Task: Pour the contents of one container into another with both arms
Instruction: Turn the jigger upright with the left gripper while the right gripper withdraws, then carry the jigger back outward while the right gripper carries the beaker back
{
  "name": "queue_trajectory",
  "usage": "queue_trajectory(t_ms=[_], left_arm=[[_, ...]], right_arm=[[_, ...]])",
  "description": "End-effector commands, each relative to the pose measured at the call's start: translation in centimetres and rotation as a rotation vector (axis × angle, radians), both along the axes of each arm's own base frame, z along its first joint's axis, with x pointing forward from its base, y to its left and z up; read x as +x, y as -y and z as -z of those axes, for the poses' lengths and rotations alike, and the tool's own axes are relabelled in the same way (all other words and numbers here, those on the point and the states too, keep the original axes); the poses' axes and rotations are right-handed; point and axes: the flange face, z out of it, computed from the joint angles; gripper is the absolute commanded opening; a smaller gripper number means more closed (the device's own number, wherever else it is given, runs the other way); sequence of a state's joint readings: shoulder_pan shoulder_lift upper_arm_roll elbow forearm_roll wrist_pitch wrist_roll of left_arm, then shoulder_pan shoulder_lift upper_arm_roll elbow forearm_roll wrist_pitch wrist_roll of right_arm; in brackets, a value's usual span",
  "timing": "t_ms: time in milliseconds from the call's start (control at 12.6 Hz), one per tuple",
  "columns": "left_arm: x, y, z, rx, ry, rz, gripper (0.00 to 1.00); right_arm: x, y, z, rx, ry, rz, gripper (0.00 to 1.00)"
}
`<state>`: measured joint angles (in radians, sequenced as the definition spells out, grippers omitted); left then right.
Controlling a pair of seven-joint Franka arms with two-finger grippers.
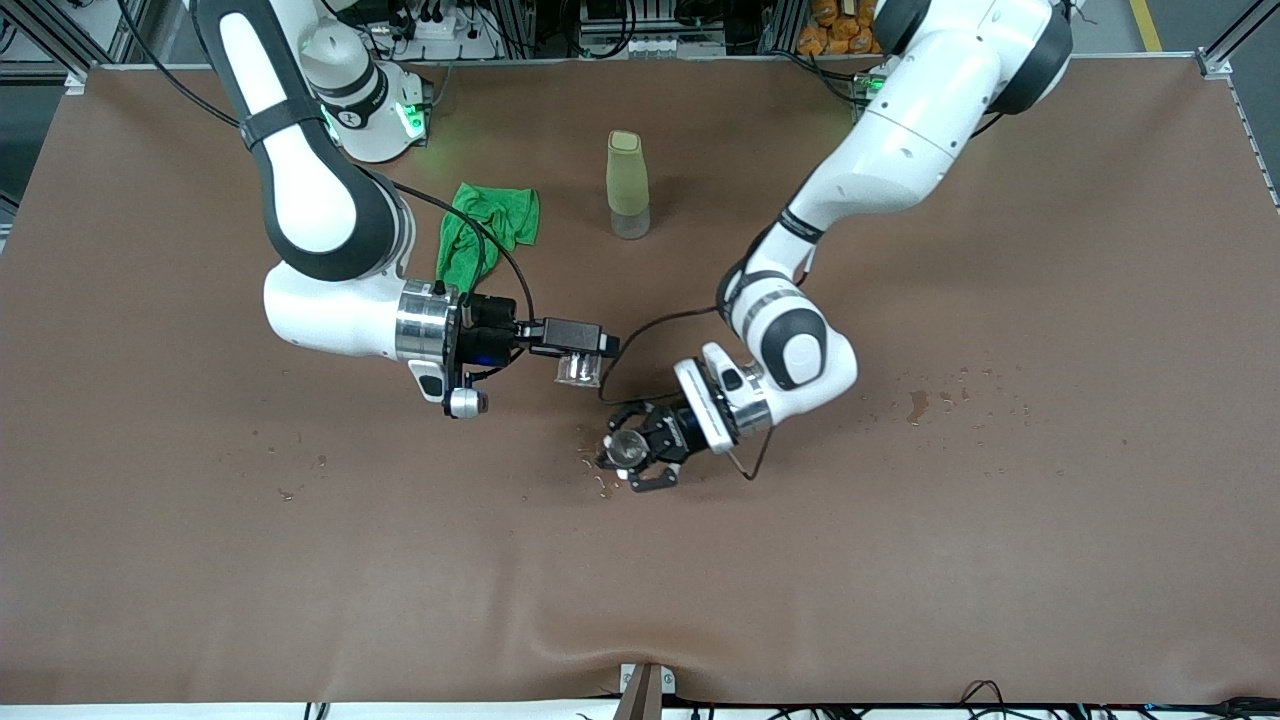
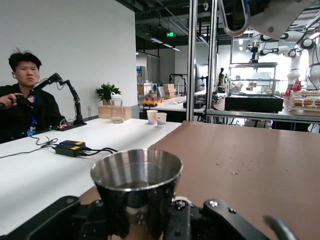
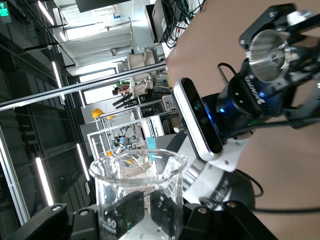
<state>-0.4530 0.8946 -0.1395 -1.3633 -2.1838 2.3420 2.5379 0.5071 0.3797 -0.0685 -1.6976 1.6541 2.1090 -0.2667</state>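
My right gripper [image 1: 577,352] is shut on a clear glass beaker [image 1: 578,370], held in the air and tipped sideways over the middle of the table [image 1: 900,560]. In the right wrist view its black pads [image 3: 122,217] press on the beaker [image 3: 137,185], which carries droplets on its wall. My left gripper [image 1: 636,458] is shut on a small steel cup [image 1: 627,448], which stands upright well above the table beside the beaker. The left wrist view shows the cup [image 2: 136,185] with some liquid in it, clamped in the left gripper [image 2: 137,222]. From the right wrist camera the steel cup [image 3: 267,47] is visible farther off.
A crumpled green cloth [image 1: 487,232] lies near the right arm's base. A tall pale green bottle [image 1: 627,185] stands farther from the front camera than both grippers. Spilled bits dot the mat by the cup [image 1: 590,468], and wet spots [image 1: 918,405] lie toward the left arm's end.
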Motion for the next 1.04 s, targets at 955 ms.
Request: queue_trajectory(t_ms=[955], left_arm=[[-0.5, -24.9, 6.5, -0.137, 0.074, 0.342, 0.0]], right_arm=[[6.9, 19.7, 9.8, -0.251, 0.874, -0.19, 0.0]])
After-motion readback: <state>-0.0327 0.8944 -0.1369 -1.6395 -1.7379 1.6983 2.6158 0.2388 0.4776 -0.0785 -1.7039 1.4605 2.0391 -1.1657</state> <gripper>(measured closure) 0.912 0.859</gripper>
